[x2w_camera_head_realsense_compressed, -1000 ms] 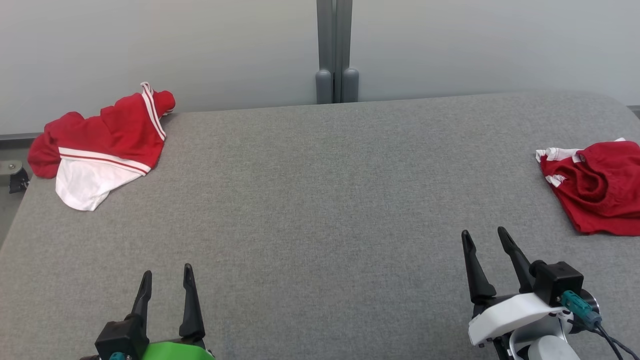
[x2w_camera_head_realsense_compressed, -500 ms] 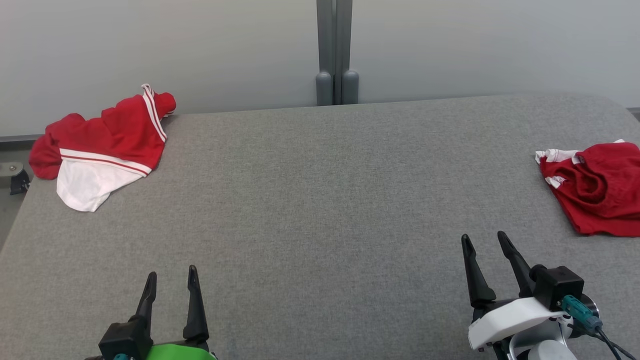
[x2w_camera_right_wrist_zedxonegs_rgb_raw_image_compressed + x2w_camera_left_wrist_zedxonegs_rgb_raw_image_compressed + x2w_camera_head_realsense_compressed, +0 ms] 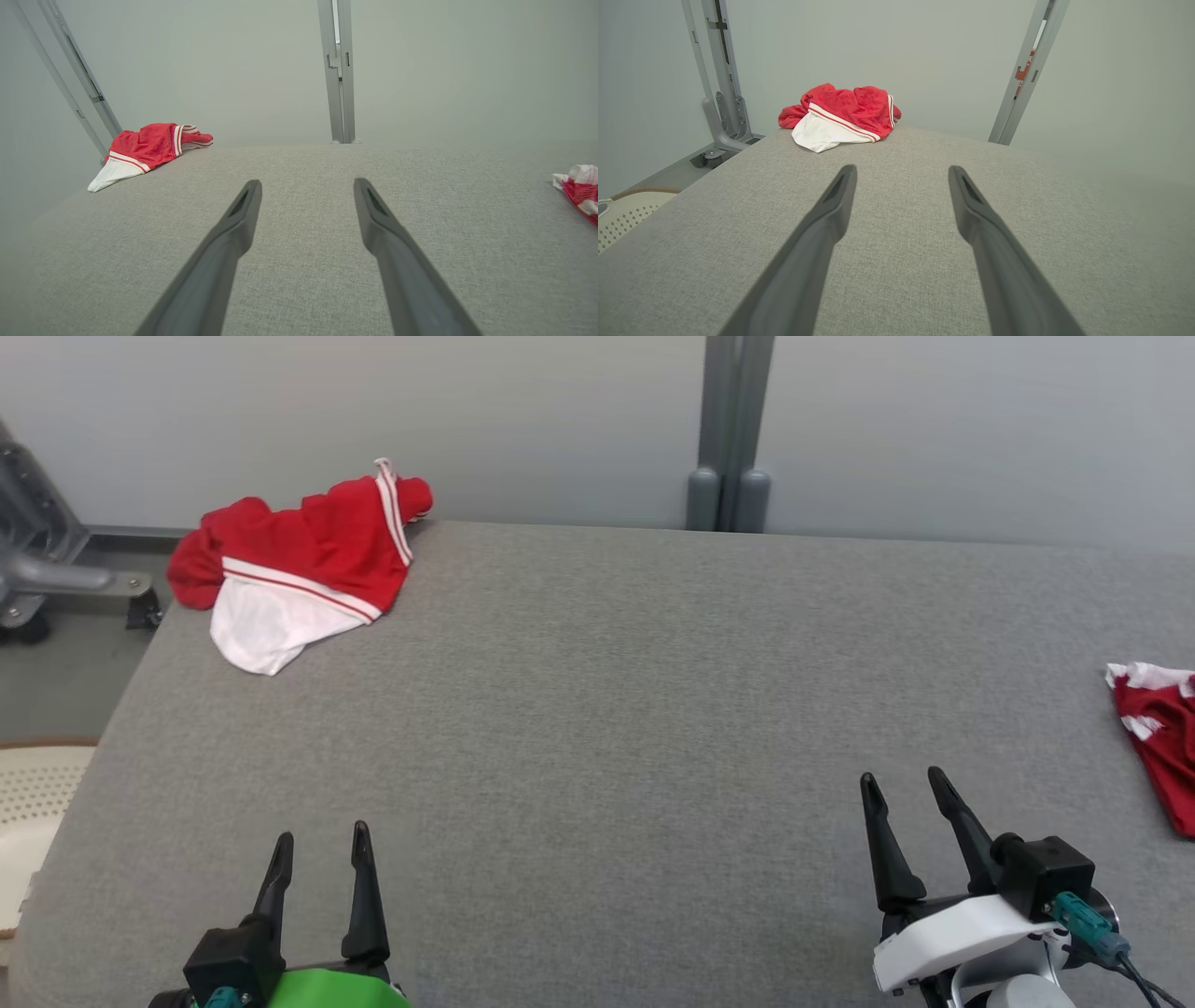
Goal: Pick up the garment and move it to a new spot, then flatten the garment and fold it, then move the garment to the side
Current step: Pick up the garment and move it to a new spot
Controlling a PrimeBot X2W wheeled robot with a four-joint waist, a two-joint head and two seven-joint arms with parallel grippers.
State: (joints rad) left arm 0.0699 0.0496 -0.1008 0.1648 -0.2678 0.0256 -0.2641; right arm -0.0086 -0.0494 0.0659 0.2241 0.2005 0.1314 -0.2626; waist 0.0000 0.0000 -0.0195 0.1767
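Observation:
A crumpled red garment with white stripes and a white panel lies at the far left corner of the grey table; it also lies ahead in the left wrist view and far left in the right wrist view. Another red and white garment sits at the right edge, partly cut off. My left gripper hovers open near the front left, empty. My right gripper is open and empty at the front right.
A grey wall with a vertical post stands behind the table. A metal frame with a caster is left of the table. A cream perforated basket sits on the floor at the left.
The head camera has turned left, so the whole scene has shifted right; the right garment is now mostly out of frame. Both grippers stay open as they move over the table.

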